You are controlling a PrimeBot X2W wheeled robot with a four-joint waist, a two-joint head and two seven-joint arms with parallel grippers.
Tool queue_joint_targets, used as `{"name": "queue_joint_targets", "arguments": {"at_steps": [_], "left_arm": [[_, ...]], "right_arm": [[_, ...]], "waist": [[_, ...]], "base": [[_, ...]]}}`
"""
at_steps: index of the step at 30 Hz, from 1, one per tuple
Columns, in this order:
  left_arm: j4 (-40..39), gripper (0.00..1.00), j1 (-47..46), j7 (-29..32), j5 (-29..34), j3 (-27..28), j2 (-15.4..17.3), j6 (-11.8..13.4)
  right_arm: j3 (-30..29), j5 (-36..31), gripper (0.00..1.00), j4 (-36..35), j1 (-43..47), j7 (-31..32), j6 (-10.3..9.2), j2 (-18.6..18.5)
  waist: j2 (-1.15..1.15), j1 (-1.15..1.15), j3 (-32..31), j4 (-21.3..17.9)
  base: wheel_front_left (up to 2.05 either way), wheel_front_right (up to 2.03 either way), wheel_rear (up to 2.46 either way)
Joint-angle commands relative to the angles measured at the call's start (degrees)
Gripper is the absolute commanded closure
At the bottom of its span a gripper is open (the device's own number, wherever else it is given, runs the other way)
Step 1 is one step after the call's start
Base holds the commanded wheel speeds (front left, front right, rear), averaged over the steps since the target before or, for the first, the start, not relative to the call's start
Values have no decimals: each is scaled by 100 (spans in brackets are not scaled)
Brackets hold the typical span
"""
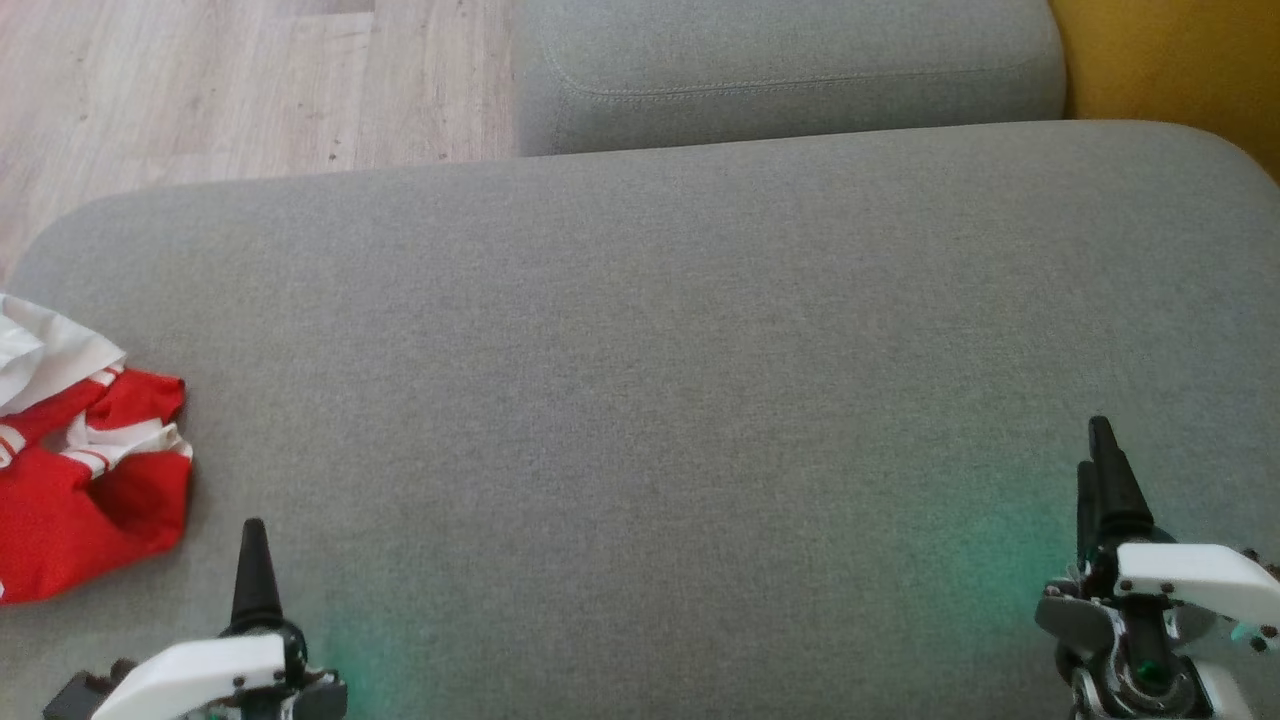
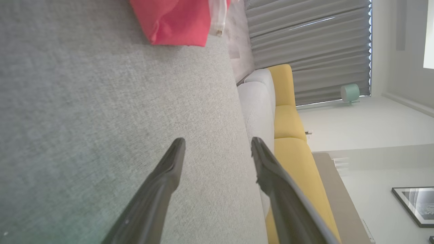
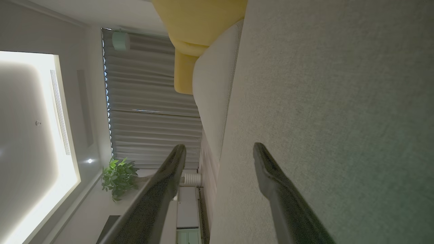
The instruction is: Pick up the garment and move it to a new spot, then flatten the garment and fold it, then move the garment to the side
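A red and white garment lies crumpled at the far left edge of the grey cushion, partly cut off by the head view's left border. In the left wrist view its red cloth lies at the top, well beyond the fingers. My left gripper hovers low at the lower left, just right of the garment and apart from it; its fingers stand open with nothing between them. My right gripper is at the lower right over bare cushion, its fingers open and empty.
A second grey cushion lies behind the first. Wooden floor shows at the upper left and a yellow sofa at the upper right. Grey curtains hang beyond the sofa.
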Motion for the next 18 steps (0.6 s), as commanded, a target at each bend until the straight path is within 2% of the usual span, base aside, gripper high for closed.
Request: {"name": "queue_joint_targets", "arguments": {"at_steps": [1,18], "left_arm": [[-202,0,-377,-58,192,-8,91,-10],[-135,0,-620,-330,1622,-227,200,-16]], "right_arm": [[56,-166,0,-190,-425,-69,11,-114],[364,-1599,0,-66,-722,-339,16,-147]], "waist": [[0,0,3,-2],[0,0,44,-34]], "base": [[0,0,0],[0,0,0]]}}
